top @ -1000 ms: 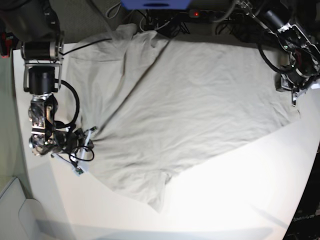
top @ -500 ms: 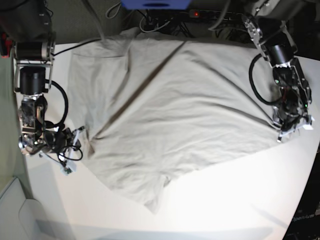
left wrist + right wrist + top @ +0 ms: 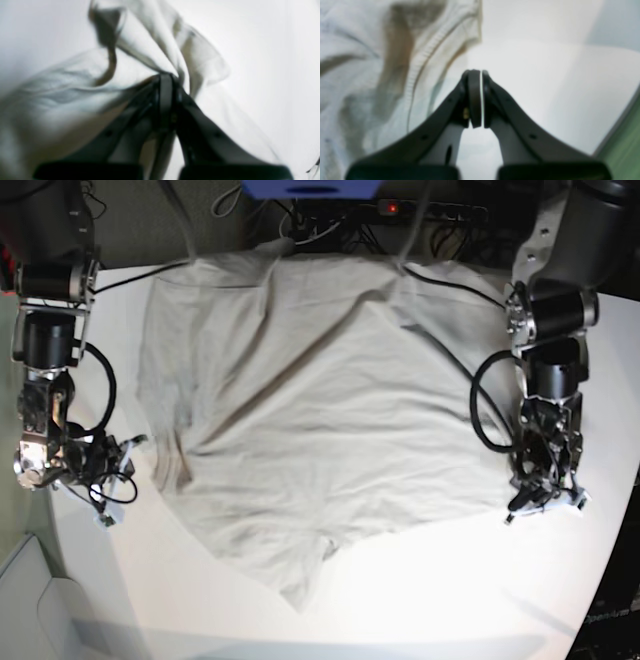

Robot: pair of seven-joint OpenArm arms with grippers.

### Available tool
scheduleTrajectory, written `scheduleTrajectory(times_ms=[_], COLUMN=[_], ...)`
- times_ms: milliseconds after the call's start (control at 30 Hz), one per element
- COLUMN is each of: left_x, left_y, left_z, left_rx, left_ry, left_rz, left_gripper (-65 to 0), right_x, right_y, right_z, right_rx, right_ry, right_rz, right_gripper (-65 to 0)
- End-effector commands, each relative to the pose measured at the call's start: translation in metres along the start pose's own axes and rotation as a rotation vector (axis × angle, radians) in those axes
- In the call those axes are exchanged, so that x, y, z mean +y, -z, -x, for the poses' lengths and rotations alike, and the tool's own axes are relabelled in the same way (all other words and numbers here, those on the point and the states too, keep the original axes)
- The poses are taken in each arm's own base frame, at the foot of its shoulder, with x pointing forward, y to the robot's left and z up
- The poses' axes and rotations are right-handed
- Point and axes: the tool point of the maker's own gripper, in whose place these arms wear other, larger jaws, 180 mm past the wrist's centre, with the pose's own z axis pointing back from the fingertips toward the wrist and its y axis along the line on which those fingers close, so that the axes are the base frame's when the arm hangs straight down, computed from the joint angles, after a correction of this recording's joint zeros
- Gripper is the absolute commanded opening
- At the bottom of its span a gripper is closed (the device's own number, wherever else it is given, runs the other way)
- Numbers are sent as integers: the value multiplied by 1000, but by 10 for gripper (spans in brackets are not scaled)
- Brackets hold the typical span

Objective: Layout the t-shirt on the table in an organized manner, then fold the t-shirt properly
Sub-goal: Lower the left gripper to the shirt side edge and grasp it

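Note:
The light grey-beige t-shirt (image 3: 320, 400) lies spread and wrinkled over the white table (image 3: 450, 580), one corner trailing toward the front. On the base view's right, my left gripper (image 3: 515, 508) is low at the shirt's right corner. The left wrist view shows that gripper (image 3: 166, 77) shut on a bunched fold of the t-shirt (image 3: 150, 50). My right gripper (image 3: 138, 444) is just left of the shirt's left edge, apart from it. In the right wrist view the right gripper (image 3: 475, 73) is shut with nothing between its fingers, over bare table (image 3: 532, 75), with the t-shirt's ribbed edge (image 3: 425, 55) to its left.
A power strip with a red light (image 3: 400, 208), a blue object (image 3: 310, 188) and black cables lie behind the table's far edge. A cable (image 3: 450, 285) crosses the shirt's far right part. The table's edge and greenish floor (image 3: 625, 150) show at the right wrist view's right.
My left arm swung toward the front along the right side, dragging the shirt's right corner with it. My right arm drew back to the left. The shirt's left edge shifted left.

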Motion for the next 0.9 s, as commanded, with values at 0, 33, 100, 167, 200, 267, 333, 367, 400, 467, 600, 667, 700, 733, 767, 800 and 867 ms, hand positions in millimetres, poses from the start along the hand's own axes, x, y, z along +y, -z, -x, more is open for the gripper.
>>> scheduleTrajectory(times_ms=[0, 33, 100, 167, 200, 267, 333, 367, 400, 467, 600, 667, 700, 733, 767, 800, 867], left_x=[-18, -21, -22, -20, -20, -18, -15, -12, -8, -1, 21, 34, 40, 46, 54, 62, 73], left_y=[-5, -5, -5, -6, -6, -8, -12, -13, -14, -20, -33, -34, -34, -34, -33, -32, -32], left_z=[-36, -38, -39, -43, -45, -53, -66, -65, -59, -67, -74, -75, -74, -73, -67, -63, -64], left_rx=[-73, -75, -80, -86, -90, -99, -112, -98, -73, -69, -66, -68, -66, -64, -54, -47, -48], left_ry=[-19, -22, -22, -22, -22, -23, -20, -22, -29, -54, -83, -76, -71, -65, -58, -48, -36], left_rz=[24, 28, 28, 26, 28, 28, 33, 35, 41, 65, 95, 81, 71, 59, 46, 30, 10], left_gripper=[-650, -650, -650, -650, -650, -650, -650, -650, -650, -650, -650, -650, -650, -650, -650, -650, -650], right_x=[-18, -20, -21, -23, -24, -29, -33, -34, -36, -38, -36, -24, -20, -16, -13, -9, 1], right_y=[-13, -14, -15, -16, -16, -19, -21, -22, -23, -24, -28, -24, -23, -22, -22, -21, -19], right_z=[-20, -20, -19, -19, -19, -19, -20, -21, -21, -20, -31, -40, -43, -49, -57, -64, -76], right_rx=[-58, -57, -55, -59, -63, -71, -81, -85, -90, -89, -110, -130, -136, -146, -162, -176, -195], right_ry=[7, 7, 7, 15, 21, 37, 52, 57, 63, 73, 61, 53, 54, 54, 54, 53, 52], right_rz=[40, 43, 46, 49, 51, 59, 65, 67, 70, 72, 77, 57, 50, 41, 35, 26, 8], right_gripper=[-650, -650, -650, -650, -650, -650, -650, -650, -650, -650, -650, -650, -650, -650, -650, -650, -650])
